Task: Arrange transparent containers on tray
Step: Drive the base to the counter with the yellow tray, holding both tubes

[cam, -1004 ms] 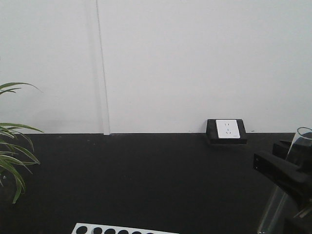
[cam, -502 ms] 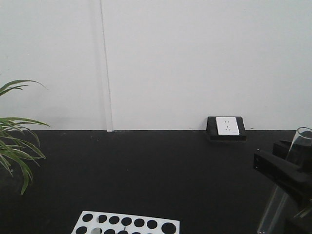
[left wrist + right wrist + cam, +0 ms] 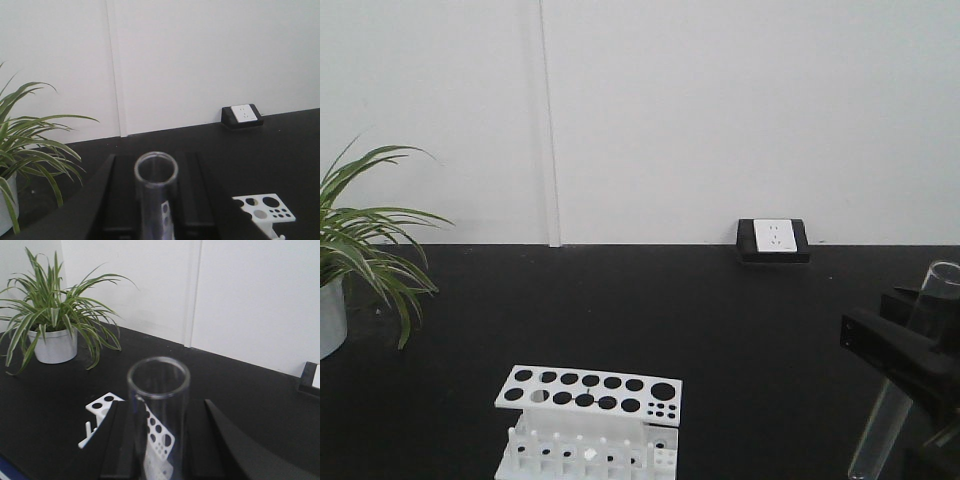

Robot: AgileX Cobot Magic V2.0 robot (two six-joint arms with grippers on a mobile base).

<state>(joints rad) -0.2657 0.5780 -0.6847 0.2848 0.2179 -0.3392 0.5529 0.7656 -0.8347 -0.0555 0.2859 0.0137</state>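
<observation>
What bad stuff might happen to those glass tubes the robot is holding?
1. The left gripper and right gripper each pinch a smooth glass tube, the left test tube and right test tube. Either might slip and break on the black table.
2. The right test tube hangs tilted, long below the grip, so swinging it low might knock the white rack.
3. The tray, the white rack, shows in these views, so aiming there can be checked.

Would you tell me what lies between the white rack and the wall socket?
Nothing: in the front view, only bare black tabletop separates the rack from the socket.
</observation>
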